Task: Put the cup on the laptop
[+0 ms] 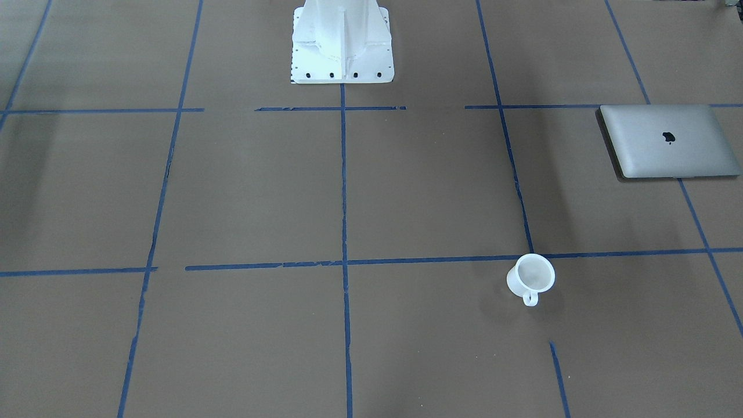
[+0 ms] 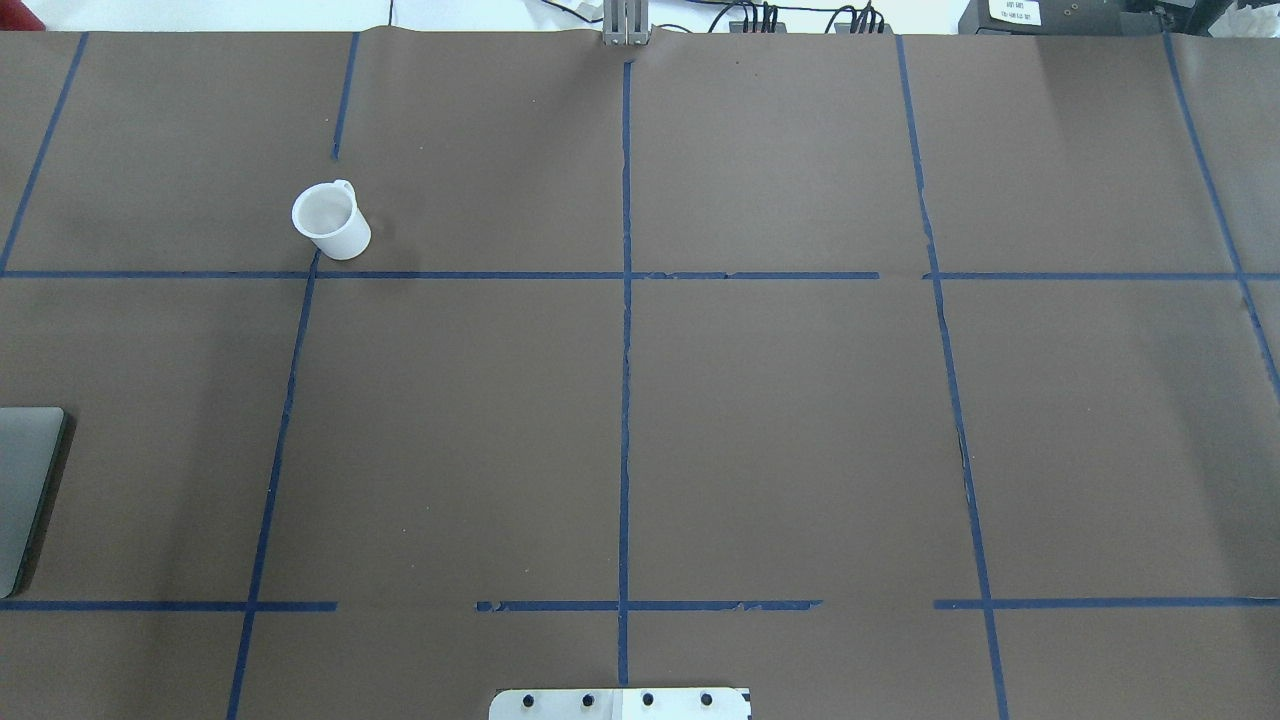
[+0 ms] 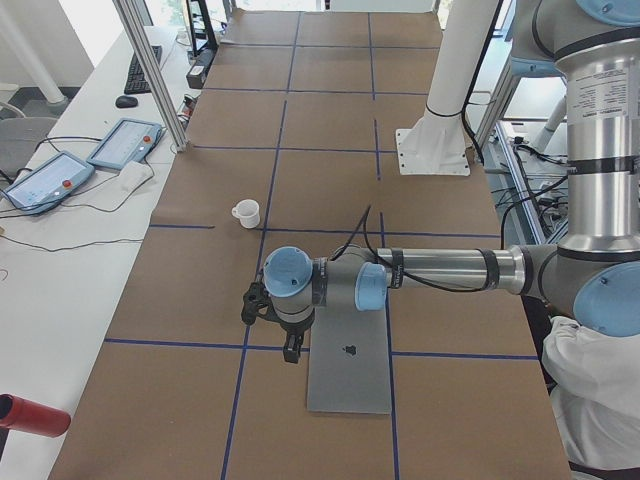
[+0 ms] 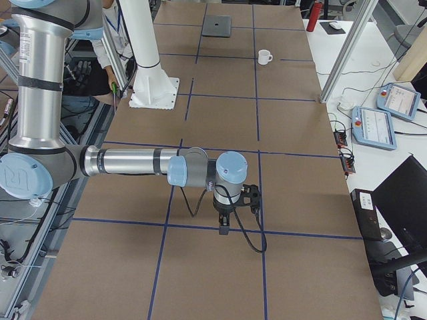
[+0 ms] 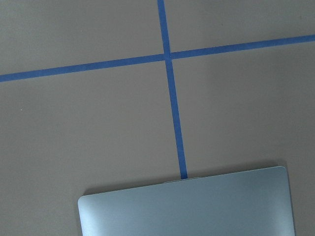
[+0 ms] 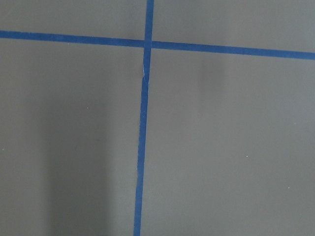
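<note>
On the robot's left half of the table (image 1: 261, 191), the cup (image 1: 531, 277) stood upright on the brown cover, mouth up and nothing visible inside. Its loop handle pointed toward the operators' side. It sat just beside a crossing of the blue tape lines (image 1: 343, 174), on the far side of that line from the robot.

The laptop (image 1: 667, 142) lay closed and flat, with the black logo facing up. It was at the left end of the table, closer to the robot's row than the cup. Cup and laptop were well apart, not touching, and nothing rested on the lid.

The left gripper (image 3: 292, 350) pointed down above the table near the laptop's edge and touched nothing. The left wrist view showed only the laptop's rounded edge and a tape crossing, with no fingers in it, so its opening couldn't be read.

The right gripper (image 4: 223, 227) hung pointing down by a tape line on the right half, well apart from both items. The right wrist view showed only tape and cover, so I can't tell its opening either.

The white base mount (image 1: 342, 40) sat at the middle of the robot's edge of the table.
</note>
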